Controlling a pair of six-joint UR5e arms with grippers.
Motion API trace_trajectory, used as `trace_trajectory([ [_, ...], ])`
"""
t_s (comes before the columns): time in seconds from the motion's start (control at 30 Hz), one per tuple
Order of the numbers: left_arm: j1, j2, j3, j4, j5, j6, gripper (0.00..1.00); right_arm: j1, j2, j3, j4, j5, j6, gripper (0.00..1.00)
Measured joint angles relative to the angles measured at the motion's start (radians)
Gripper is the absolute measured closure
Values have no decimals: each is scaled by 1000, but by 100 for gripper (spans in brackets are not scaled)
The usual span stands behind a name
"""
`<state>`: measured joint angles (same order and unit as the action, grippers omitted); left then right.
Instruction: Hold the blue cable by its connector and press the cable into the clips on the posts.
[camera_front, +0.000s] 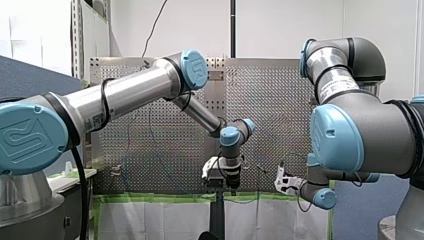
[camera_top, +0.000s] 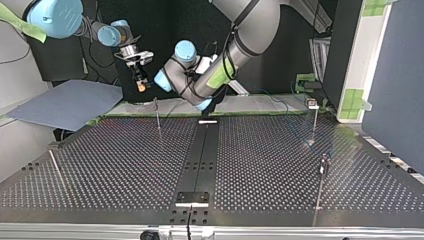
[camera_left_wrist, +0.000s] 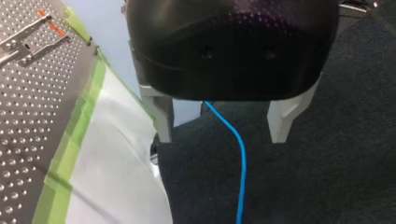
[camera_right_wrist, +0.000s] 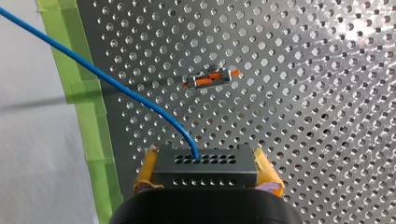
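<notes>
I am running my right arm (camera_front: 360, 135) as the carrier and my left arm (camera_front: 125, 95) as the helper. My right gripper (camera_right_wrist: 206, 164) is clamping its yellow pads (camera_right_wrist: 145, 170) on the dark perforated connector (camera_right_wrist: 205, 176). The blue cable (camera_right_wrist: 116, 85) is leaving the connector's front face and running away ahead of the gripper and off to one side. My left gripper (camera_left_wrist: 222, 133) is standing wide and gripping nothing; the cable is hanging between its pale fingers (camera_left_wrist: 162, 122) without touching either. An orange-marked clip (camera_right_wrist: 211, 79) is showing ahead of the right gripper, apart from the cable.

As I am judging it, the good way is carrying the connector past that clip so the cable is drawing taut across its mouth, then pushing in squarely; slack would be letting it skate off.

The perforated board (camera_right_wrist: 303, 116) is standing upright ahead of the right gripper. It is edged in green tape (camera_right_wrist: 88, 116), with the cable passing over it. Under the left gripper, white sheeting (camera_left_wrist: 116, 186) is hanging beside dark carpet (camera_left_wrist: 327, 163).
</notes>
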<state>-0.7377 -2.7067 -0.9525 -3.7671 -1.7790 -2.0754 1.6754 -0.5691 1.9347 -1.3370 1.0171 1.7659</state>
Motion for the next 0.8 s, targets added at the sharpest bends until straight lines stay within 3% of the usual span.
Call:
trace_trajectory([
  [0.3,11,0,6,-38,0,-9,1,6,0,-2,1,0,0,100],
  [0.8,19,-1,18,19,0,-57,1,11,0,-4,1,0,0,100],
])
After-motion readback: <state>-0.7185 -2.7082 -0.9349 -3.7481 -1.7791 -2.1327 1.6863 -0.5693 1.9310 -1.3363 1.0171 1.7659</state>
